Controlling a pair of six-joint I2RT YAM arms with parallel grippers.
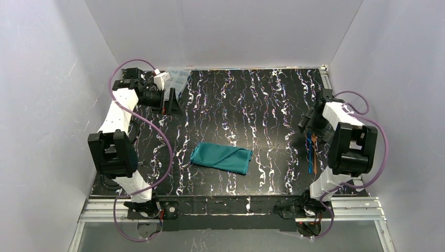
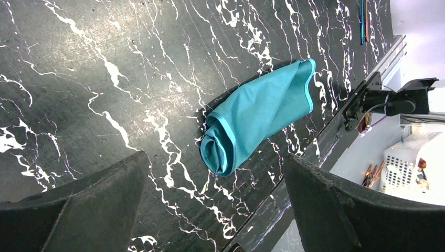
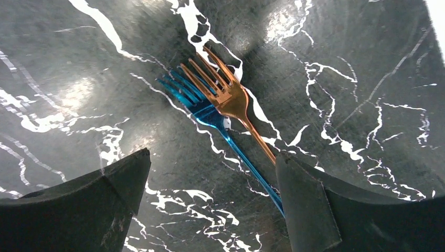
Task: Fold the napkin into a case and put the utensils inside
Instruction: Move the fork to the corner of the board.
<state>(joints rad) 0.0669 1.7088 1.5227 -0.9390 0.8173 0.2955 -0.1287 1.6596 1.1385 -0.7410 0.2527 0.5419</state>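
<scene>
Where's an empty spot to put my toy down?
Biggest bare patch: between the napkin and the back wall, right of the box. A smaller one: between napkin and forks. Crowded: far-left corner with box and left gripper; right side, where the right gripper hovers by the forks.

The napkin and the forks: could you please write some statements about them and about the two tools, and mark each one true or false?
1. The napkin lies loosely rolled on the table, not yet a flat case. True.
2. The right tool holds the orange fork. False: it hangs open over both forks, which lie on the table.
3. The heads of the orange fork and the blue fork overlap. True.
4. The forks are inside the napkin. False: they lie apart from it, near the right arm.
5. The left tool is shut. False: it is open and holds nothing.
</scene>
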